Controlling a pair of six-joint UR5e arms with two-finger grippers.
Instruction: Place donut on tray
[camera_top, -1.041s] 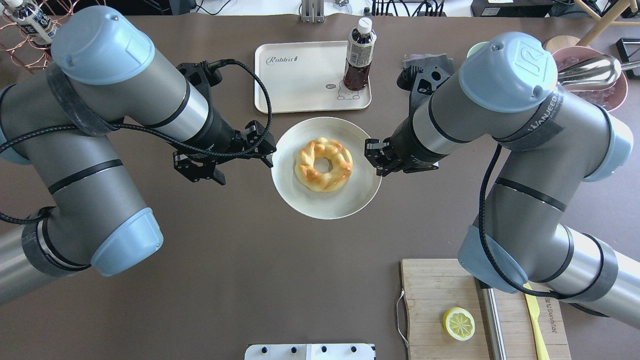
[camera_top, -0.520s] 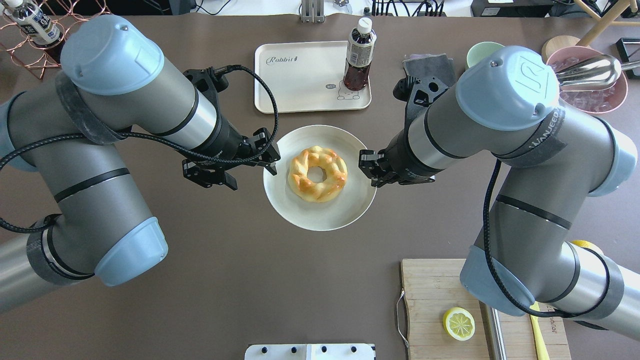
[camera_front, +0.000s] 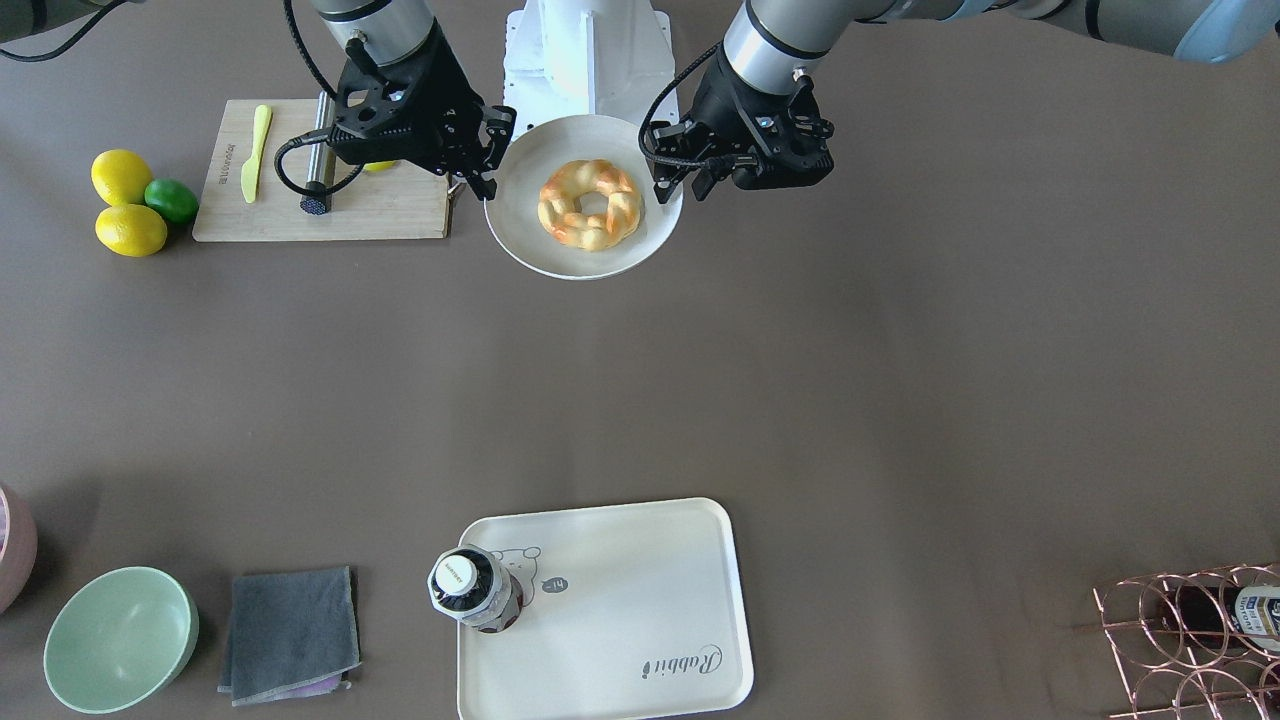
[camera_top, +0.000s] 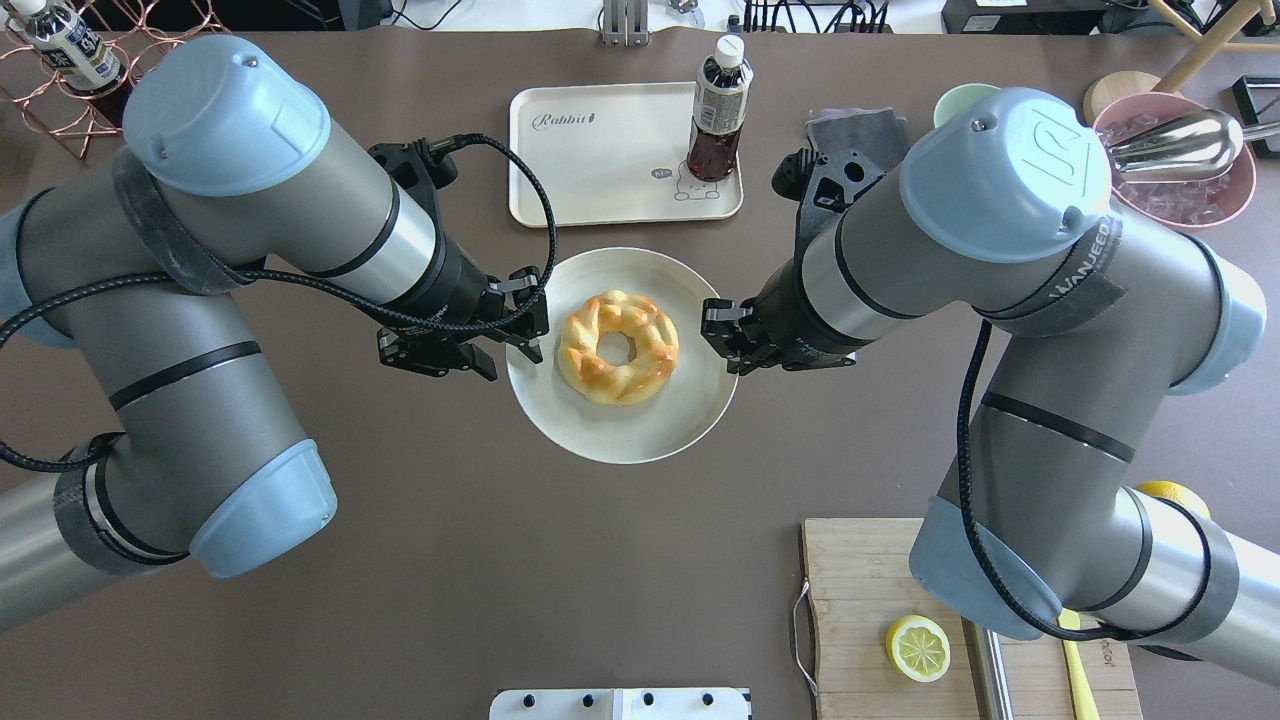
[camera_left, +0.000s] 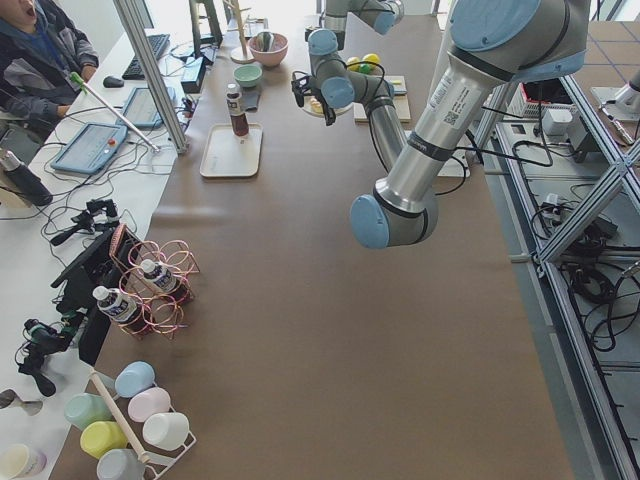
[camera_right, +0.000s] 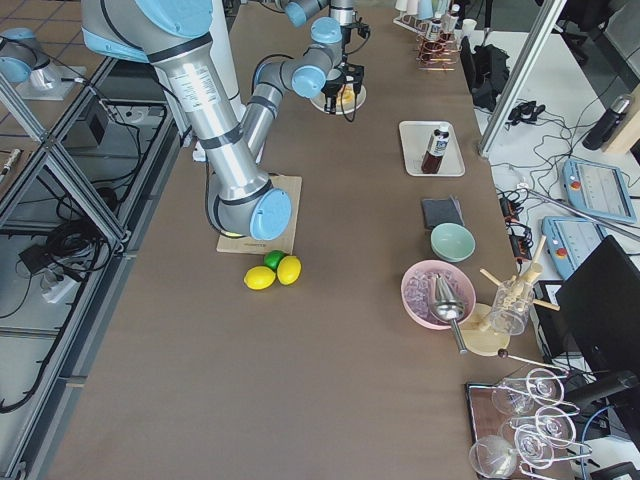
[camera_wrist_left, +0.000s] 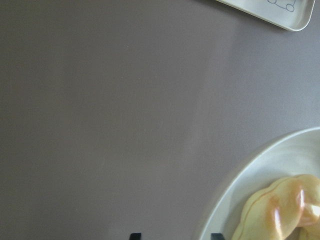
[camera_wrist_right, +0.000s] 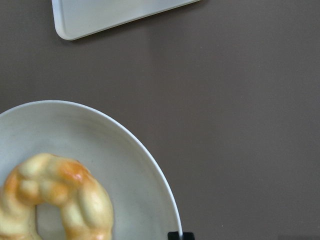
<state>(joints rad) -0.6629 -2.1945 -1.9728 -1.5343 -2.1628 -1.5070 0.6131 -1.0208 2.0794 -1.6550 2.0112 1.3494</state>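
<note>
Donut (camera_top: 618, 346) lies on round plate (camera_top: 640, 440) — bottle (camera_top: 716, 110) stands on tray (camera_top: 600, 160)

Donut (camera_top: 618, 346): braided ring, glossy pale yellow with orange-brown patches, lying flat on a round white plate (camera_top: 640, 430). Tray (camera_top: 600, 170): rectangular, cream-white, raised rim, "Rabbit" script, flat on the worktop (camera_top: 500, 540), apart from the donut.

glossy donut (camera_top: 617, 346), matt plate (camera_top: 640, 430), wooden board (camera_top: 870, 600).
</note>
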